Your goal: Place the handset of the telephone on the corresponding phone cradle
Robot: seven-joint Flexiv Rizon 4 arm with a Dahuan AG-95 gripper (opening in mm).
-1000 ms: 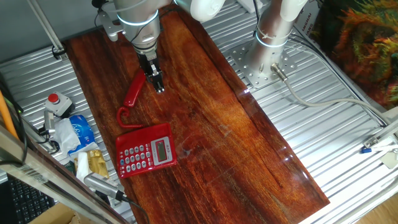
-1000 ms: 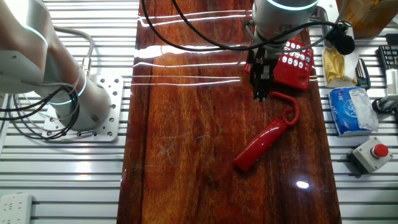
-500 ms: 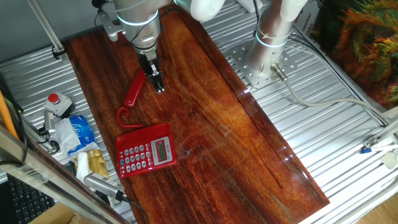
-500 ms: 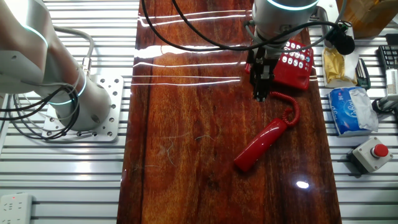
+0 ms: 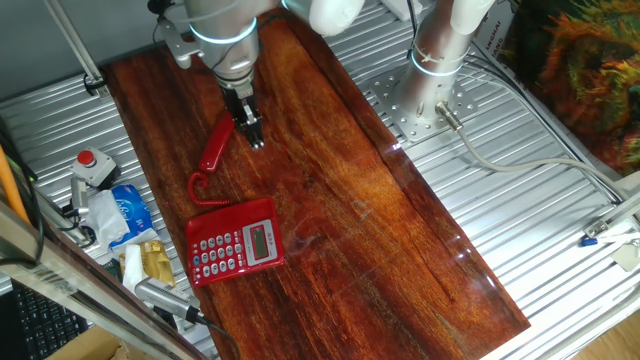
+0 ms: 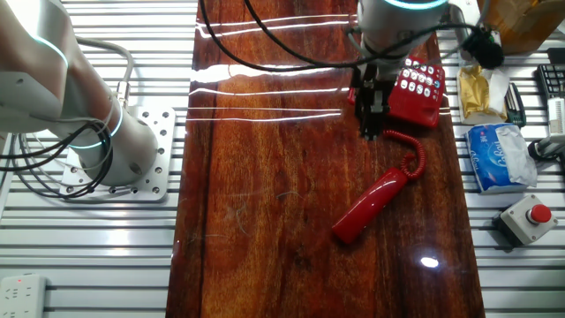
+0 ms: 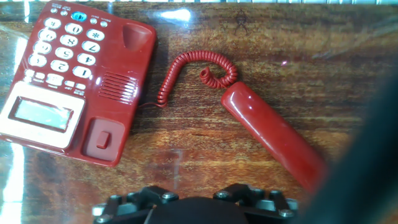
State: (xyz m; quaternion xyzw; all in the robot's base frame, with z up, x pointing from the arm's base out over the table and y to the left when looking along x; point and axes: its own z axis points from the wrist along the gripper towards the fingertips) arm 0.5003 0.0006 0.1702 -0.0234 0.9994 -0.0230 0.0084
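Observation:
The red handset (image 5: 216,146) lies flat on the wooden board, off the telephone (image 5: 233,243), joined to it by a red curly cord (image 5: 199,189). My gripper (image 5: 254,138) hangs just right of the handset's far half, fingers wide open and holding nothing. In the other fixed view the gripper (image 6: 370,131) is between the telephone (image 6: 418,92) and the handset (image 6: 372,204). The hand view shows the telephone (image 7: 68,74), its bare cradle (image 7: 115,87) along the right edge, the cord (image 7: 194,70) and the handset (image 7: 271,134). The fingertips show along the bottom edge there.
The dark wooden board (image 5: 340,200) lies on a ribbed metal table. Left of it are a grey box with a red button (image 5: 88,164), a blue-white packet (image 5: 127,207) and a yellow packet (image 5: 152,262). The arm's base (image 5: 430,70) stands at the back right.
The gripper has not moved. The handset, cord and telephone have not moved.

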